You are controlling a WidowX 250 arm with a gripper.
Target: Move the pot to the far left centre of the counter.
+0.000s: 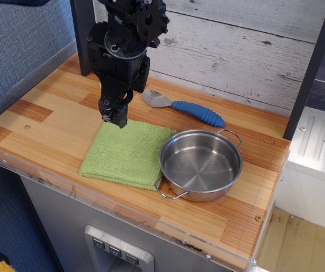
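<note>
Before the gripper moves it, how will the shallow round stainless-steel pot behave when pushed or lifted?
The shallow round stainless-steel pot looks rigid and probably light, being empty. Its polished wall may slip between the fingers. Low and wide, it should slide rather than tip, though the green cloth at its left edge might bunch up.

Bare counter [49, 122] across the left half, open to the front strip. Cloth [127, 153] flat at centre, touching the pot [201, 164] on its left rim. Spoon [186, 106] lying behind pot, near back boards [236, 51]. Gripper [115, 116] hanging over cloth's far corner. Dark post [312, 68] bounding right rear.
</note>
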